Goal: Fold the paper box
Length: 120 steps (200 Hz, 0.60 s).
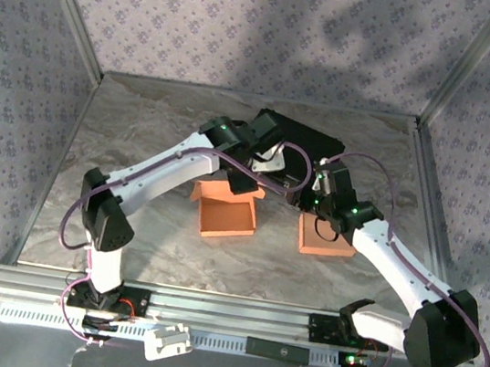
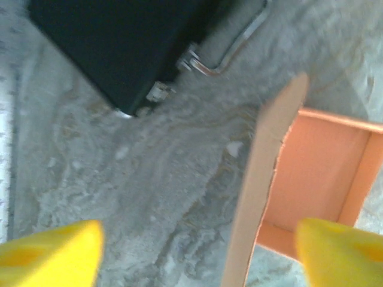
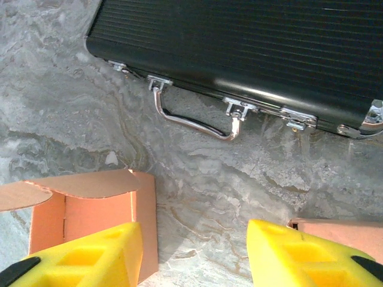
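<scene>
Top external: paper box [image 1: 226, 220] is sitting open side up on the table [image 1: 139, 149], just in front of the black case [image 1: 302, 141]. A second orange box [image 1: 321, 241] is lying to its right. Left gripper [image 2: 191, 257] is hanging over the paper box's edge, jaws spread wide and gripping nothing. The box's raised flap [image 2: 263, 179] is standing below the fingers, clear of both. Right gripper [image 3: 197, 257] is hovering about half open between the two boxes, also empty.
</scene>
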Available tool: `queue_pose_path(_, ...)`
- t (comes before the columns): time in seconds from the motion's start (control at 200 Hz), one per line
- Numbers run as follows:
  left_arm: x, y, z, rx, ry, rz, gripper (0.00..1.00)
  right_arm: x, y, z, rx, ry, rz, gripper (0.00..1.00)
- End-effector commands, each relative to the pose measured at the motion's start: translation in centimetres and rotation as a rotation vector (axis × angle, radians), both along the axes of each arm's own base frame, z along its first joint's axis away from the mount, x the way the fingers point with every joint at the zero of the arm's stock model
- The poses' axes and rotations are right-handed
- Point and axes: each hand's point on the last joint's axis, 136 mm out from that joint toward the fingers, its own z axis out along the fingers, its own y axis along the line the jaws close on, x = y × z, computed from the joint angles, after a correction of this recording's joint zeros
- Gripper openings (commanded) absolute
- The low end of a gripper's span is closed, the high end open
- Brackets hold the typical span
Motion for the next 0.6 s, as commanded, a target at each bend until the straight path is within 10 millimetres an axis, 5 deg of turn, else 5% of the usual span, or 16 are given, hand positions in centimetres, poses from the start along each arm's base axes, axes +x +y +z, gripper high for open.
queue_pose_path(0.0,0.5,0.4,9.0,-0.349,-0.117,0.125,1.0,-0.7,0.7,1.4,-0.004,-0.053,0.088,0.54)
queue_pose_path(0.07,0.0,2.1,11.0,-0.518,-0.07,0.226,0.99,-1.0,1.1,2.0,-0.015,-0.08,0.129,0.57)
queue_pose_path(0.13,-0.7,4.4,10.7,-0.607,-0.023,0.368,0.96,-1.3,1.3,2.6,-0.031,-0.104,0.165,0.62)
queue_pose_path(0.265,-4.9,8.9,3.5,-0.656,0.111,0.635,0.95,-1.3,2.1,3.3,-0.097,-0.152,0.238,0.7)
queue_pose_path(0.365,-7.4,10.3,-1.0,-0.739,0.164,0.708,0.95,-1.5,4.0,3.0,-0.125,-0.177,0.352,0.69)
queue_pose_path(0.595,-7.6,12.4,-5.0,-0.687,0.11,0.72,1.0,-0.7,7.1,0.0,-0.234,-0.213,0.477,0.68)
